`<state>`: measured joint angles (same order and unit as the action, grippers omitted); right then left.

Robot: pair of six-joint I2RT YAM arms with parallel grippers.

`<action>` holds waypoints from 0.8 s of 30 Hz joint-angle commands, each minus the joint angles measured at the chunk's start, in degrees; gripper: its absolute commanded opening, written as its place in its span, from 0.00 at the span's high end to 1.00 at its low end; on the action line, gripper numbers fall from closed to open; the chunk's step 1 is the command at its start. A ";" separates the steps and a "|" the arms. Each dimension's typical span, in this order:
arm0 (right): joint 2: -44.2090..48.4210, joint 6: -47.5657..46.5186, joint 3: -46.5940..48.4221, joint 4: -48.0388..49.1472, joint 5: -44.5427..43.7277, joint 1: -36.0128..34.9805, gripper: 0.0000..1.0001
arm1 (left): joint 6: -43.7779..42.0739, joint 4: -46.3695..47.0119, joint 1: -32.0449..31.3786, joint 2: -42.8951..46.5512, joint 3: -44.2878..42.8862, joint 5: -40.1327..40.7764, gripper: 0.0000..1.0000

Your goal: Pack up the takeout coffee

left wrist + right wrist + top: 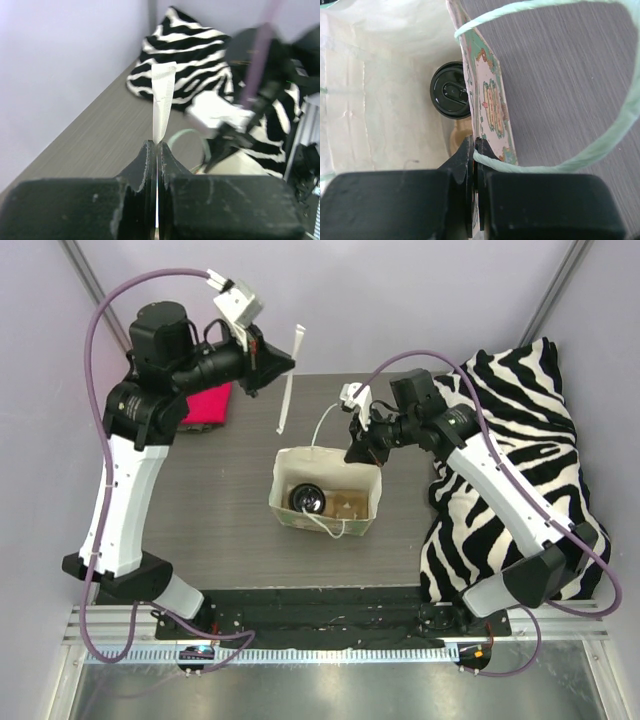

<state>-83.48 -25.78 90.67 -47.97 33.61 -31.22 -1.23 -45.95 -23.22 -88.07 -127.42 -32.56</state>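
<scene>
The takeout coffee point(311, 498), lid on, sits inside the paper bag point(300, 521) on the counter point(220, 500). My right end effector point(474, 146) pinches the bag's rim. Farther back, my left end effector point(156, 150) clamps a white wrapped straw point(163, 100). I'd say the next move is lowering it into the bag.

Black-lidded takeout coffee point(309, 499) upright inside the bag point(300, 523)

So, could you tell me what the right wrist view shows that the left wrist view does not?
Only the right wrist view shows the black lid inside the paper bag, with the right gripper shut on the bag's rim. Only the left wrist view shows the left gripper shut on a white paper strip, and the zebra cushion. Both show the grey table and the bag's green handle.
</scene>
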 commanded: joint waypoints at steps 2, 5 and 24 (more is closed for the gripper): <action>-2.82 -0.94 5.65 -2.13 7.26 1.51 0.99 | -10.17 4.37 -7.96 4.05 4.26 -2.42 1.00; -3.70 -1.03 6.71 -2.22 7.79 1.87 0.99 | -11.86 7.36 -10.95 4.93 8.58 -2.95 1.00; -10.65 -3.05 12.77 -7.14 12.27 3.27 0.99 | -26.88 15.63 -14.48 6.95 31.60 -1.81 1.00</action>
<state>-94.08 -27.29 100.09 -54.54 43.44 -28.25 -22.39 -33.91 -37.45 -82.83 -98.74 -35.62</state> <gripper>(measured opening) 0.042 0.015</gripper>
